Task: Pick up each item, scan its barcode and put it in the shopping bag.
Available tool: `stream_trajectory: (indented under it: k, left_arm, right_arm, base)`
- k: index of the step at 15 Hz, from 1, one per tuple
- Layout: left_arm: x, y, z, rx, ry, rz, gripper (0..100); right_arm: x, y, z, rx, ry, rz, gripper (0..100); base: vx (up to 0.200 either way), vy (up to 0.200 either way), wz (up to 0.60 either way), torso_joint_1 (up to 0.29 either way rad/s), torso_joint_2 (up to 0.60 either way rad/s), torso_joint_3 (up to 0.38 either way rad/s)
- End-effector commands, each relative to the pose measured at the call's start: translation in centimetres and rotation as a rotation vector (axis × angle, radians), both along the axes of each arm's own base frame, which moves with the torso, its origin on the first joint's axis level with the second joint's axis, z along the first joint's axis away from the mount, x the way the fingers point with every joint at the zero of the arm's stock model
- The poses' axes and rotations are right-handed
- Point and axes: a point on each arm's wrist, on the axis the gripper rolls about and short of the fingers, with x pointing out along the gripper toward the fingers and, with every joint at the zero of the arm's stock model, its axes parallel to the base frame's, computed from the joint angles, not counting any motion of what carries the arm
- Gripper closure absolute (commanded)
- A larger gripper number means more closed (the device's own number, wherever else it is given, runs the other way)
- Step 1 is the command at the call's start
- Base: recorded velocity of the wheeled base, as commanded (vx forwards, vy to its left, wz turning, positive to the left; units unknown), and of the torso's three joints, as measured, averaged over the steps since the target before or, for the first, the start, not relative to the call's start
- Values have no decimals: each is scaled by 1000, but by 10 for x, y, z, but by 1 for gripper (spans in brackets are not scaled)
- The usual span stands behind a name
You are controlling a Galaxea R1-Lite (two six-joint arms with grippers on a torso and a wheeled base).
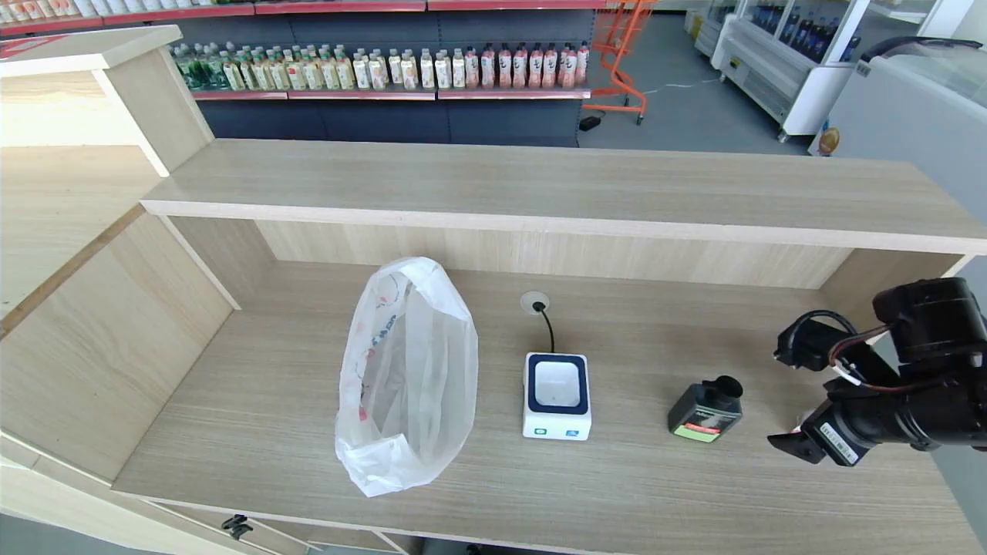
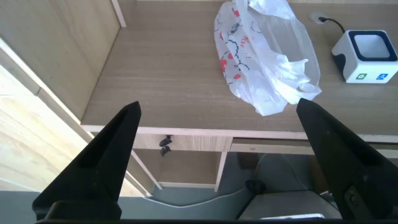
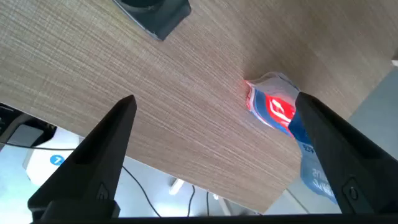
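Lying near the right hand [image 3: 215, 103]: a red-blue packet [image 3: 272, 109].

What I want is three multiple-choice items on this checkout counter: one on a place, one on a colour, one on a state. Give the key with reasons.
1. Where does the small black bottle with the green and red label stand, relative to the white box-shaped barcode scanner?
A. On top of it.
B. On the wooden counter, on the robot's right of it.
C. On the robot's left of it.

2. What colour frames the scanner's window?
A. Dark blue.
B. Orange.
C. Yellow.

3. How do the right arm's jaws stand?
A. Shut on the bottle.
B. Shut on the scanner.
C. Open, holding nothing.

Key: 1 B, the head view shows the bottle right of the scanner; 2 A, a dark blue band rings the window; 3 C, the right wrist view shows the jaws wide apart, gripping nothing.
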Motion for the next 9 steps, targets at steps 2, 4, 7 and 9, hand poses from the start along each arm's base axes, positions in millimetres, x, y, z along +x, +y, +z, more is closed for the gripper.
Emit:
stream_trajectory:
  k: [2,4,7,9]
  left_arm:
    - [0,0,0,0,0,0,0]
    - [0,0,0,0,0,0,0]
    - [0,0,0,0,0,1,0]
    - [0,0,0,0,0,1,0]
  right_arm:
    - [17,10,-30,70,80,96,0]
    - [29,13,-43,73,73,149,0]
    - [48,25,-49,84,53,204,0]
    - [57,36,-52,97,15,251,0]
  base:
    - [0,0,0,0,0,0]
    - [0,0,0,0,0,0]
    - [0,0,0,0,0,0]
    - [0,0,0,0,0,0]
